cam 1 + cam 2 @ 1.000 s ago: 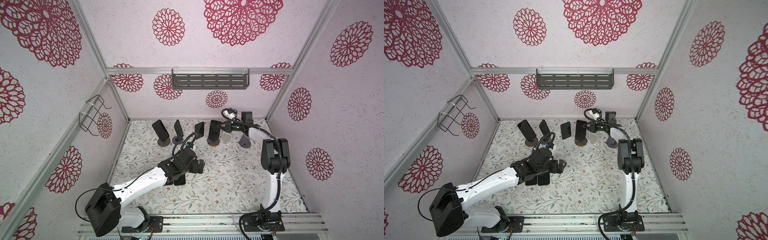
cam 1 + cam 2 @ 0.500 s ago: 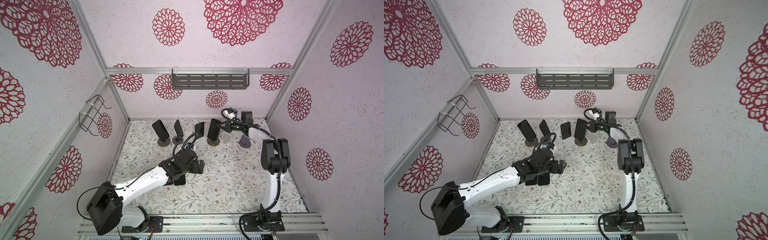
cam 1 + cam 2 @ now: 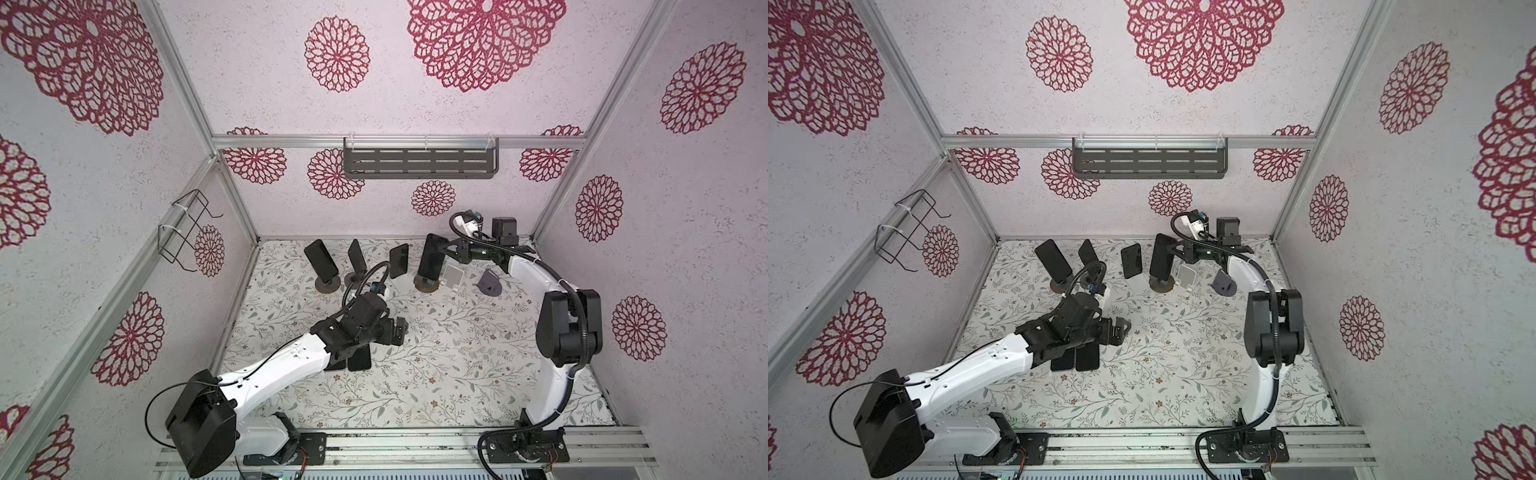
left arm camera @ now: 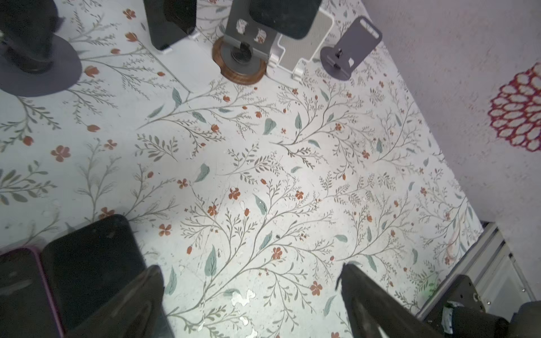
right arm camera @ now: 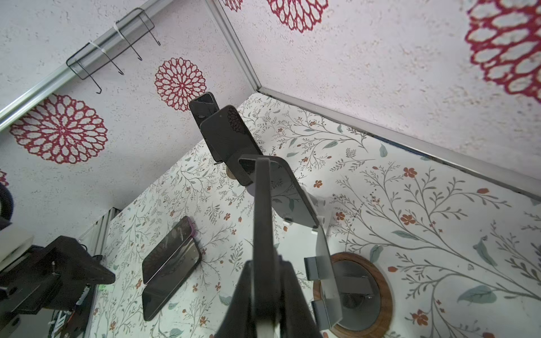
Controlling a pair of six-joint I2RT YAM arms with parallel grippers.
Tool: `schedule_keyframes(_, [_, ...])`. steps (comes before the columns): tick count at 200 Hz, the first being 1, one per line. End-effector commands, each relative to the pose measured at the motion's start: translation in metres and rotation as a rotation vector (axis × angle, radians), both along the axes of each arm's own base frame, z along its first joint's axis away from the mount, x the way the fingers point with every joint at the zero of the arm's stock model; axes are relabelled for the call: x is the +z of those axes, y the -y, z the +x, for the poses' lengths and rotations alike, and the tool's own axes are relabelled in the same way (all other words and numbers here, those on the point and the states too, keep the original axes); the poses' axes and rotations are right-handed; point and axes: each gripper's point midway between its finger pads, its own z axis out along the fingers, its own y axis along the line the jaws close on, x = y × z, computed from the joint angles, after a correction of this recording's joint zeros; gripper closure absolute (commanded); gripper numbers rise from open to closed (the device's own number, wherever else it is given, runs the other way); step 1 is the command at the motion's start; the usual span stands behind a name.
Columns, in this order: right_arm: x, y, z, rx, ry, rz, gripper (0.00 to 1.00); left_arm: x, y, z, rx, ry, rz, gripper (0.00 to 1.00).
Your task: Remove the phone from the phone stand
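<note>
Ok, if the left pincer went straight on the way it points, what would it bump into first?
Most likely the flowery table cover. The left pincer is open and tilts down toward a bare patch of it; the two phones lying flat sit off to one side. Depth is hard to judge.

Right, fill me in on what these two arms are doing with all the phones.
The right gripper is shut on the edge of a phone at the wood-based stand in the back row. The phone looks raised off the stand's ledge, though that is hard to confirm. The left gripper hangs open and empty over the table, beside two phones lying flat. Three more phones sit on stands along the same row.
</note>
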Motion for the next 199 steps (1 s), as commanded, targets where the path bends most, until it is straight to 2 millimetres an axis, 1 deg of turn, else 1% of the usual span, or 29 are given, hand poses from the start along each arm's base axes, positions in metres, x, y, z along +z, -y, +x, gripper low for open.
schedule_keyframes(1, [0.027,0.004,-0.024,-0.017,0.014,-0.013,0.91,0.02,-0.019,0.01,0.027,0.023,-0.03,0.02])
schedule_keyframes(20, [0.021,0.009,-0.047,-0.044,-0.055,-0.015,0.91,0.03,-0.028,0.013,0.002,0.045,-0.061,0.0])
schedule_keyframes(29, [0.022,0.008,-0.06,-0.046,-0.069,-0.005,0.91,0.034,-0.027,0.013,-0.033,0.06,-0.083,0.01])
schedule_keyframes(54, [0.016,0.008,-0.097,-0.05,-0.159,0.042,0.91,0.048,-0.02,0.013,-0.134,0.132,-0.104,0.02])
schedule_keyframes(66, [0.012,0.008,-0.113,-0.049,-0.201,0.062,0.91,0.054,-0.014,0.012,-0.188,0.172,-0.105,0.01])
schedule_keyframes(95, [0.008,0.003,-0.149,-0.016,-0.249,0.122,0.91,0.068,0.008,0.012,-0.318,0.233,-0.195,0.01])
schedule_keyframes(129, [0.001,-0.008,-0.189,0.044,-0.258,0.129,0.91,0.069,0.034,0.009,-0.467,0.189,-0.273,0.04])
schedule_keyframes(162, [0.003,-0.018,-0.215,0.132,-0.248,0.181,0.91,0.06,0.05,0.012,-0.527,0.123,-0.333,0.04])
schedule_keyframes(179, [0.004,-0.02,-0.221,0.161,-0.24,0.193,0.9,0.058,0.057,0.01,-0.569,0.102,-0.384,0.04])
schedule_keyframes(199, [0.009,-0.023,-0.225,0.199,-0.223,0.208,0.9,0.057,0.065,0.006,-0.614,0.075,-0.44,0.07])
